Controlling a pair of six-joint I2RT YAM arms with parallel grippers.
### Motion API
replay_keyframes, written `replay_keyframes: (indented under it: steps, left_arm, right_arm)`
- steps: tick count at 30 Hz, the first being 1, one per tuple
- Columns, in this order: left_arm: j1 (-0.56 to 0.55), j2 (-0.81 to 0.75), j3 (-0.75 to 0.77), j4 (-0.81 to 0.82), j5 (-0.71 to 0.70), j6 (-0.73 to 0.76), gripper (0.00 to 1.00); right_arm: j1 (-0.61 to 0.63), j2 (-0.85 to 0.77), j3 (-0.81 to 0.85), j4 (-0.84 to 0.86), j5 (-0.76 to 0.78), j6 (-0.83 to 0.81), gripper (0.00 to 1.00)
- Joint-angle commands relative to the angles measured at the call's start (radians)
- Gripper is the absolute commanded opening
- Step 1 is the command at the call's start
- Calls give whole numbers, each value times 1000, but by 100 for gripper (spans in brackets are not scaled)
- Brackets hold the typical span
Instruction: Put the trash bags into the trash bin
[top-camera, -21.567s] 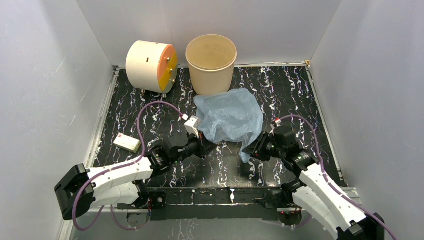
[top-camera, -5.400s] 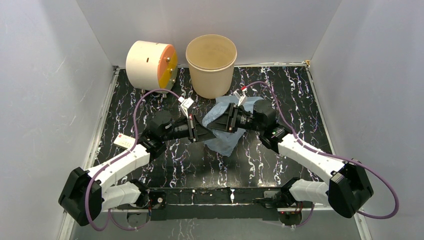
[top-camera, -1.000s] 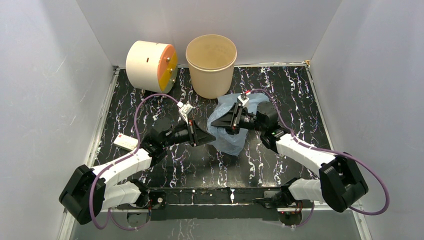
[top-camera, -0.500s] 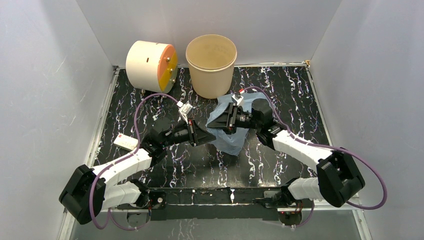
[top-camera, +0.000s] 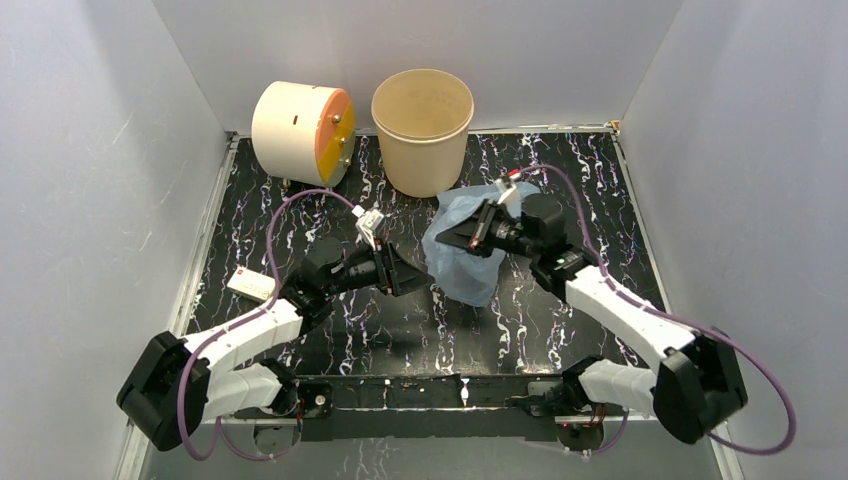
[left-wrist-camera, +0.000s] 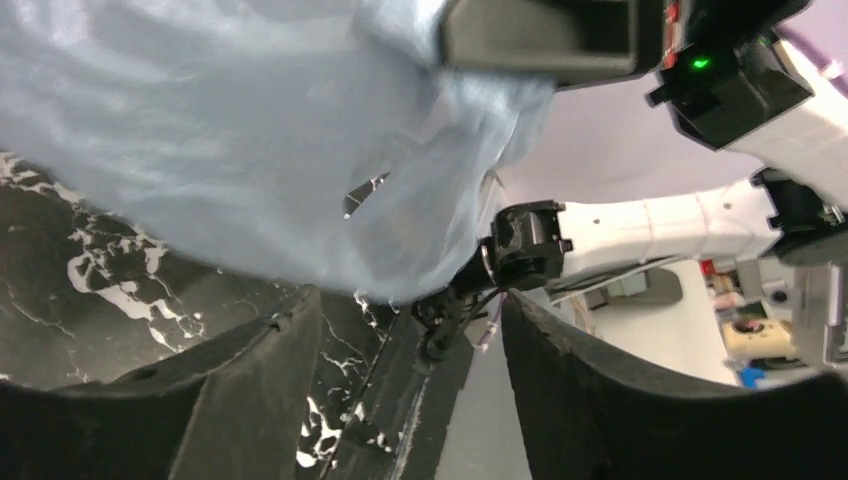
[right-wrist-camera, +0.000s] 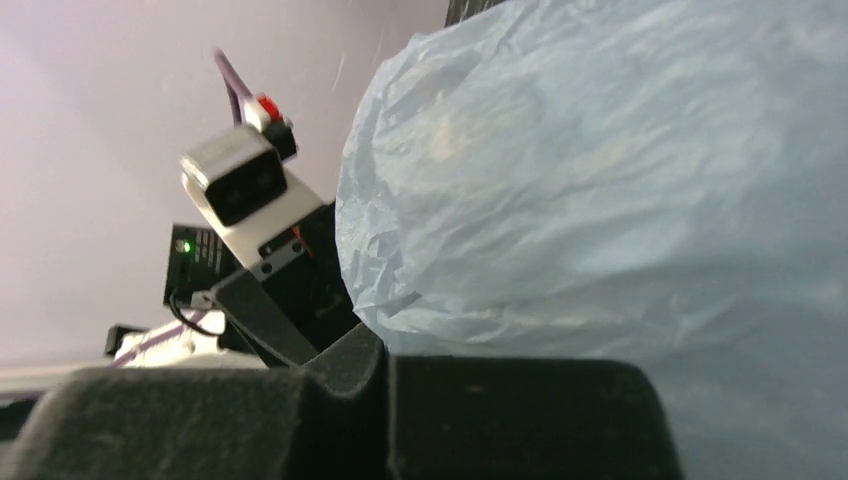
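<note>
with the right fingers (right-wrist-camera: 500, 415) shut on the trash bag (top-camera: 465, 258), which hung near the front of the trash bin (top-camera: 424, 165), and the left fingers (left-wrist-camera: 250, 385) open and empty, lifting it above the rim first seemed wise.

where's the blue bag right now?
Top view: the trash bag is right of centre, bunched in the shut right gripper, in front of the trash bin, with the open left gripper beside it.

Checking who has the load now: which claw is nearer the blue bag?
Right. The right claw is shut on the bag, which hangs from it. The left claw stands open just to the bag's left, with nothing between its fingers.
</note>
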Motion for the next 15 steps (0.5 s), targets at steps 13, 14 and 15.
replay_keyframes:
  steps: [13,14,15]
  left_arm:
    - [-1,-132,187,-528,-350,265,86]
    - [-2,-119,204,-538,-415,270,87]
    - [-1,-109,217,-541,-443,267,89]
  right_arm:
    - [-248,-299,565,-562,717,-846,0]
    - [-249,-408,453,-417,589,-887,0]
    - [-248,-438,370,-395,598,-868,0]
